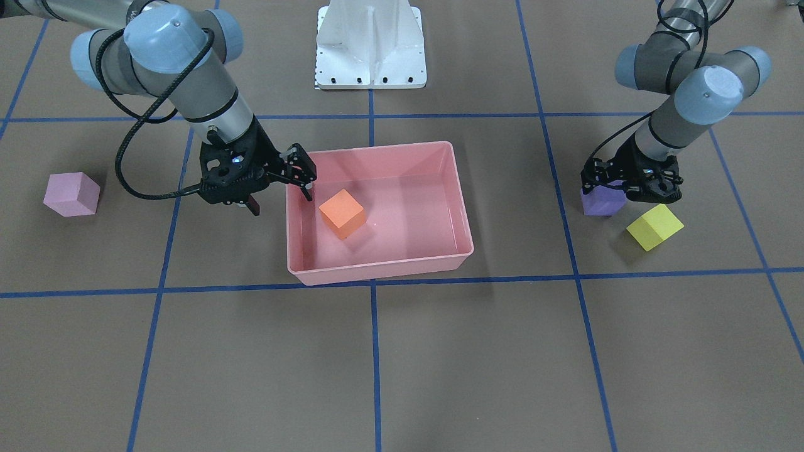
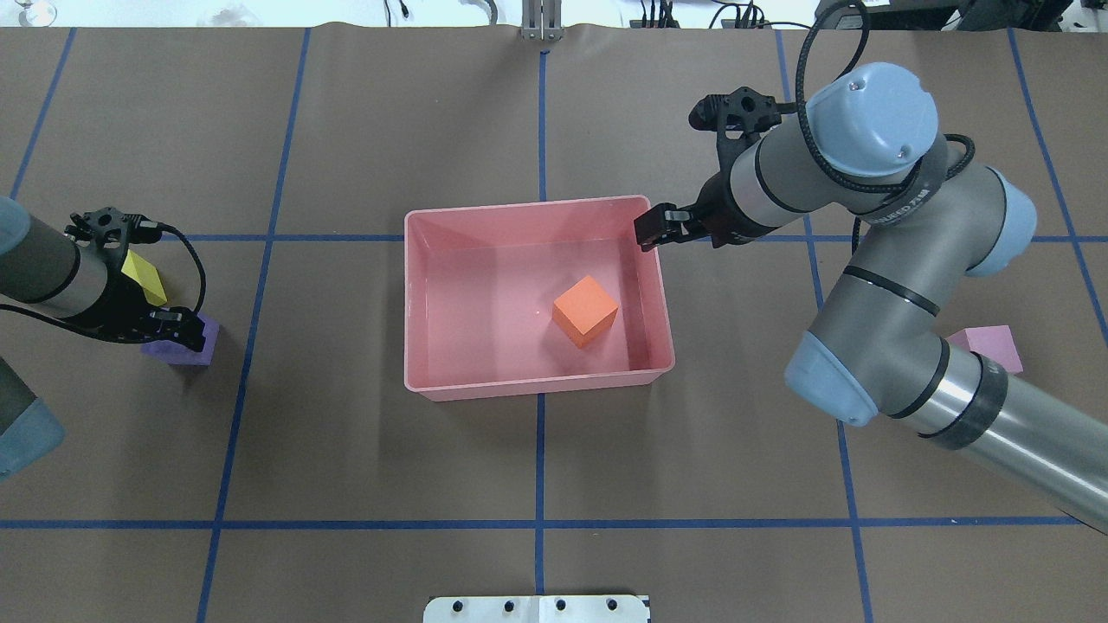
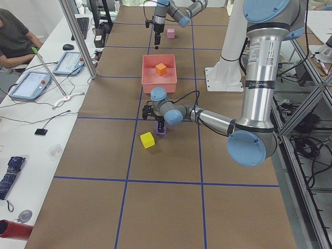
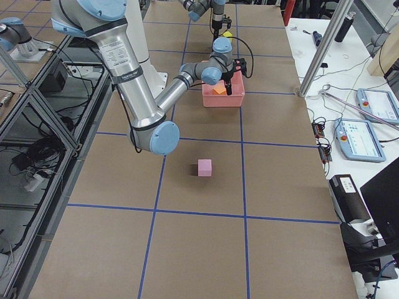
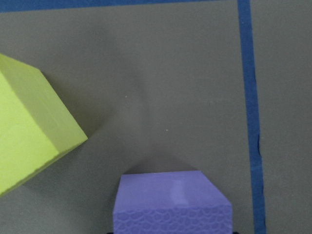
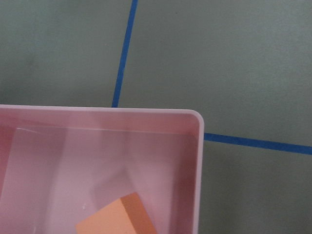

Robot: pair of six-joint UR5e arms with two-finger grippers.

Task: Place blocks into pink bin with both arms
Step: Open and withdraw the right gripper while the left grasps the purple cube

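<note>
Brown paper covers the worktop [image 2: 363, 450], ruled into squares by blue tape lines [image 2: 539, 523]. Clock directions follow the overhead view, with 12 o'clock at the edge farthest from the robot.

The right arm [image 2: 874, 260] enters from 4 o'clock and bends toward the centre. The left arm [image 2: 43, 272] enters at 9 o'clock.

The pink bin [image 2: 537, 388] sits at the centre of the worktop. It holds one item, the orange block [image 2: 586, 311], which rests tilted on the bin floor toward 4 o'clock and clear of the walls.

The right tool [image 1: 281, 199] hangs over the bin's 2 o'clock corner, its fingers spread apart and holding nothing. The left tool [image 2: 177, 333] is lowered over the purple block [image 5: 171, 202], well out at 9 o'clock from the bin. Its fingers flank the block closely, but whether they press on it cannot be told.

The yellow block [image 1: 654, 226] lies on the worktop near the purple block, at its 11 o'clock and not touching it. The light pink block [image 1: 71, 194] lies well out at 3 o'clock from the bin, partly hidden by the right arm in the overhead view.
</note>
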